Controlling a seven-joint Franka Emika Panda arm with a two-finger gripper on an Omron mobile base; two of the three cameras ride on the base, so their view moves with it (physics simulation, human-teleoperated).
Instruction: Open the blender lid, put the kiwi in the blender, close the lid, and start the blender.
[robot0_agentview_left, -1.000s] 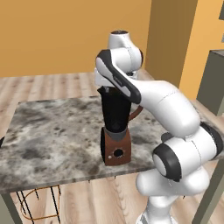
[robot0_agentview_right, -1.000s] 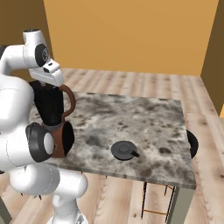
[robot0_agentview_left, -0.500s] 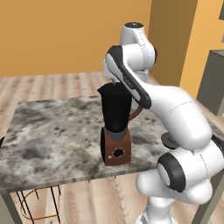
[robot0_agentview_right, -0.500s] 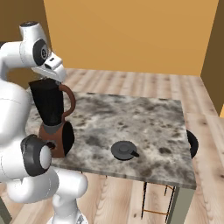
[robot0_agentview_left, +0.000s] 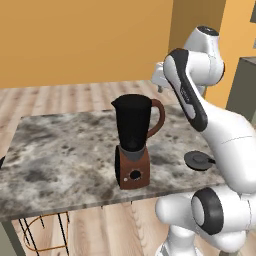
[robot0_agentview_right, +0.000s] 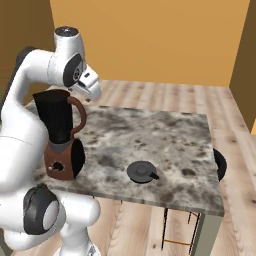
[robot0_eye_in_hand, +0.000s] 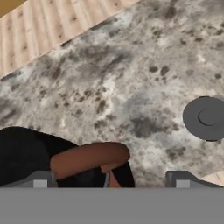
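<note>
The blender (robot0_agentview_left: 132, 145) (robot0_agentview_right: 60, 135) stands uncovered near the front edge of the marble table, a black jar on a reddish-brown base. Its curved handle (robot0_eye_in_hand: 87, 159) shows below the hand. The blender lid (robot0_agentview_left: 199, 160) (robot0_agentview_right: 141, 171) (robot0_eye_in_hand: 208, 118) lies flat on the table to the blender's right, well apart from it. My gripper (robot0_agentview_left: 159, 82) (robot0_agentview_right: 94, 91) (robot0_eye_in_hand: 111, 180) hangs in the air above and behind the handle, open, with nothing between its fingers. The kiwi is out of view.
The marble table (robot0_agentview_left: 60, 150) (robot0_agentview_right: 170, 135) has bare room left of the blender and between blender and lid. A black stool seat (robot0_agentview_right: 219, 164) sits off the table's right edge. A wire stool frame (robot0_agentview_left: 45, 235) stands under the front left.
The hand has risen from the jar's mouth and swung back toward the handle side. Its fingers have spread wider. Blender and lid have not moved.
</note>
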